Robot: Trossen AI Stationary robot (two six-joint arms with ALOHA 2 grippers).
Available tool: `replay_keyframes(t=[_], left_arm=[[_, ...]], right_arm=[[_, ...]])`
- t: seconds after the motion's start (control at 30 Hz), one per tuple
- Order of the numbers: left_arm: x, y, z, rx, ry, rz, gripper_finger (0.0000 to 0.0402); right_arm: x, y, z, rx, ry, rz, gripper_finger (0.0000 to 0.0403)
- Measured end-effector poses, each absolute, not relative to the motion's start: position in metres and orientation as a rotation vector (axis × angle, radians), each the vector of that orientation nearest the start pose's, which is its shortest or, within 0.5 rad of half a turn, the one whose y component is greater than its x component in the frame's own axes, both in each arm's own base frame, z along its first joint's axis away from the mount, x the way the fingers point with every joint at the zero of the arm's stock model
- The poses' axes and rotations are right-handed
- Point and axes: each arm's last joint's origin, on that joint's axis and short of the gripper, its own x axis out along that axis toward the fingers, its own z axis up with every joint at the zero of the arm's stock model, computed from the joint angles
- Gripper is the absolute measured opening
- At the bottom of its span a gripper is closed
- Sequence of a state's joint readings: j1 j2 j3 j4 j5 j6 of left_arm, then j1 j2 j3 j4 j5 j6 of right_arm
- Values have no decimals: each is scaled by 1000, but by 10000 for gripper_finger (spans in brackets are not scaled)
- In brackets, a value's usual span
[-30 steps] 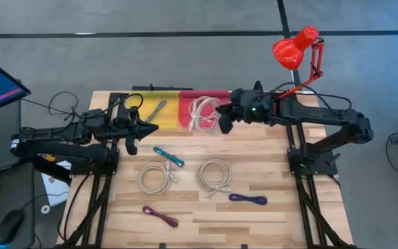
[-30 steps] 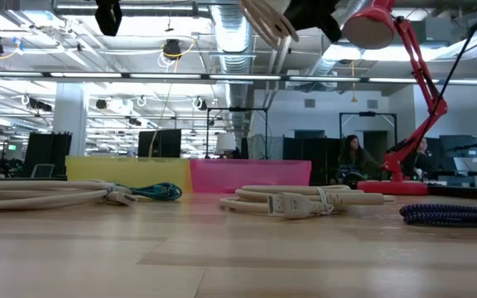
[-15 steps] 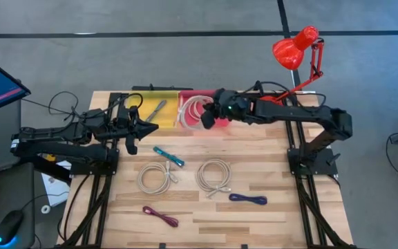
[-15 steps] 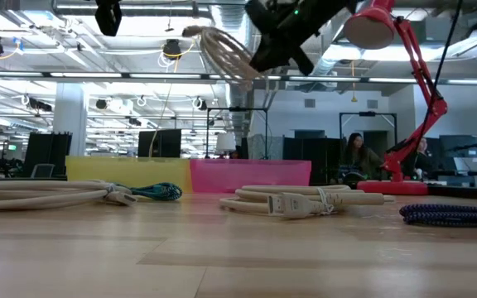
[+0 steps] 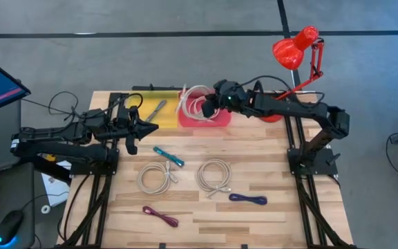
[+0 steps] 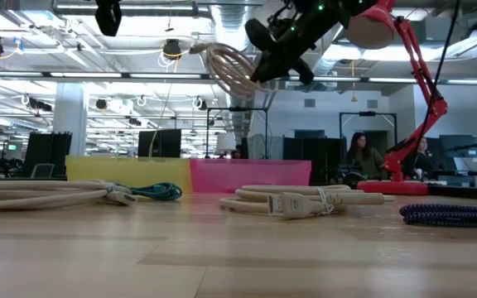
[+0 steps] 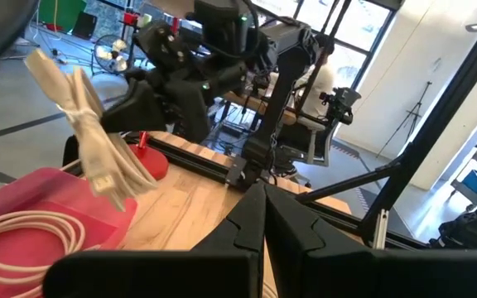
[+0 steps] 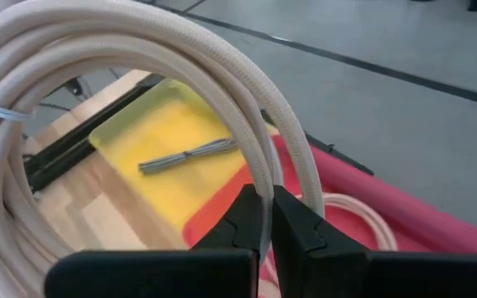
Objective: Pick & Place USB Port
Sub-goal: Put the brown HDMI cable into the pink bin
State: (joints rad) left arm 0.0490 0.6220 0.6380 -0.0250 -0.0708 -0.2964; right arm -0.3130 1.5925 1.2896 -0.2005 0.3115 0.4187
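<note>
My right gripper [image 5: 211, 105] is shut on a white coiled USB cable [image 5: 193, 102], held in the air over the pink bin [image 5: 220, 119] at the table's far edge. The coil also shows in the low view [image 6: 232, 70] and in the left wrist view [image 7: 98, 153]. A second white coil [image 8: 363, 217] lies in the pink bin. The yellow bin [image 5: 154, 111] beside it holds a grey cable [image 8: 190, 153]. My left gripper [image 5: 147, 128] is shut and empty, hovering near the yellow bin. My right gripper pinches several strands on one side of the coil [image 8: 263, 178] between its two fingers. The fingers come from the table's right, slanting down. The coil is lifted clear and juts out tilted from the fingers [image 6: 259, 66], over the pink bin.
On the table's near half lie two white coils [image 5: 156, 176] [image 5: 215, 174], a teal cable [image 5: 168, 155], a dark purple cable [image 5: 247, 199] and a magenta cable [image 5: 161, 216]. A red desk lamp [image 5: 296, 50] stands at the far right corner.
My right gripper has carried the white coil toward the table's left and far edges, over the pink bin. In the low view the coil has come down from the picture's top edge and swung left.
</note>
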Motion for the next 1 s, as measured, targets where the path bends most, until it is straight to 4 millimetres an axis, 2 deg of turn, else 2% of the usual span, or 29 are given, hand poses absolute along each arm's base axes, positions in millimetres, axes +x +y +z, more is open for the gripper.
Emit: replay_keyframes(t=[0.43,0.77,1.0], left_arm=[[146,9,320,-296,-9,120,8],[146,9,320,-296,-8,120,8],[146,9,320,-296,-8,120,8]], right_arm=[[328,-151,301,409,401,-801,0],[346,-169,248,441,554,-815,0],[354,-175,223,444,618,-834,0]])
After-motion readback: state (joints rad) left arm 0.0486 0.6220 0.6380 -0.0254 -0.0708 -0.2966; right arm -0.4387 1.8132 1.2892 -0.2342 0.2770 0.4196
